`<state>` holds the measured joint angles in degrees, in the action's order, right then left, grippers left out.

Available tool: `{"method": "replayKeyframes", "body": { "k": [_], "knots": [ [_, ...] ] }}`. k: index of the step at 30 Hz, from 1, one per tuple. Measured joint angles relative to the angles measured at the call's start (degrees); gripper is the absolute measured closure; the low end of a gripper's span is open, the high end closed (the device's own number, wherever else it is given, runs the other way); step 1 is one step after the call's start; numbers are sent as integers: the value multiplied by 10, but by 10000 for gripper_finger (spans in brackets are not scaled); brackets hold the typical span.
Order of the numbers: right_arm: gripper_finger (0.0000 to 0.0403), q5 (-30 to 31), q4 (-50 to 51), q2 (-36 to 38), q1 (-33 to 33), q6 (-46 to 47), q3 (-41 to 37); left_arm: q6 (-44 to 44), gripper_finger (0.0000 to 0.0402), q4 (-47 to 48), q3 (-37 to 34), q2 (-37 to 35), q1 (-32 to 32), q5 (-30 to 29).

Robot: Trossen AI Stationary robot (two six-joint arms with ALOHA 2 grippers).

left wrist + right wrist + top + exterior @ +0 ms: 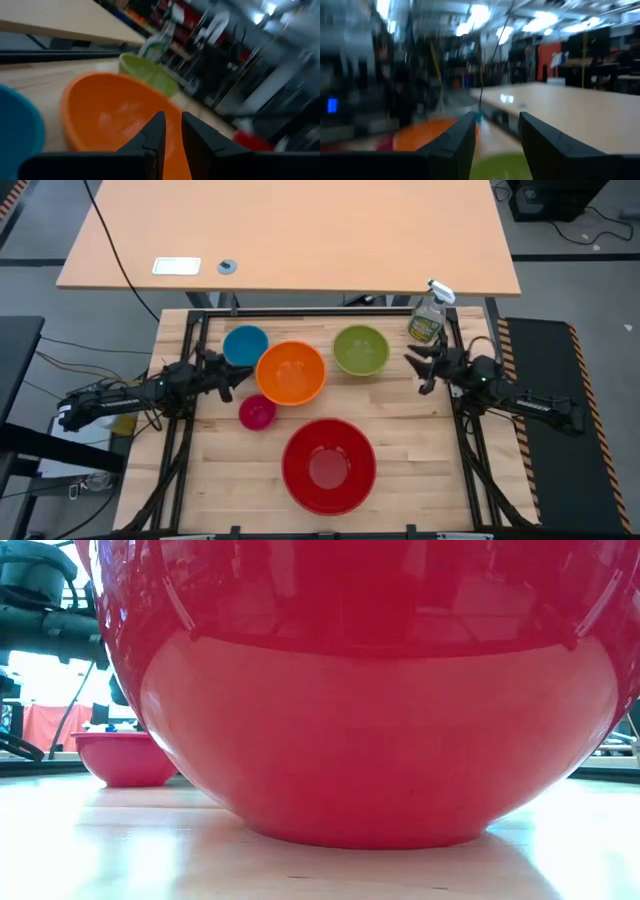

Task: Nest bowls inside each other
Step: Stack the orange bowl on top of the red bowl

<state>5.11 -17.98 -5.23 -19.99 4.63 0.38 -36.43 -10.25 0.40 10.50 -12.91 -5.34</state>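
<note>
Several bowls stand apart on their bases on the wooden table [420,440]: blue [245,344], orange [291,372], green [361,350], a small pink one [257,412] and a large red one [329,464]. In the low view the red bowl [380,740] fills most of the picture, with the pink bowl [125,758] behind it at the left. My left gripper [228,376] hovers at the table's left, beside the blue and orange bowls. Its fingers [172,122] stand a narrow gap apart with nothing between them. My right gripper [418,370] is open and empty [497,122] at the table's right, next to the green bowl.
A spray bottle [428,318] stands at the table's far right corner, just behind my right gripper. Beyond the far edge is a larger tan desk [300,230]. Bare wood lies to the right of the red bowl and at the near left.
</note>
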Motion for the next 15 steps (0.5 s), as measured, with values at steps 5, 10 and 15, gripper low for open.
{"method": "replayKeyframes", "body": {
  "k": [5,10,15],
  "knots": [
    [244,119,-23,0,-4,255,0,-121,338,-62,0,0,0,0],
    [244,189,17,-1,-11,496,0,-120,338,-104,0,0,0,0],
    [244,179,-17,-1,-11,543,0,-122,338,-110,0,0,0,0]
  ]
}}
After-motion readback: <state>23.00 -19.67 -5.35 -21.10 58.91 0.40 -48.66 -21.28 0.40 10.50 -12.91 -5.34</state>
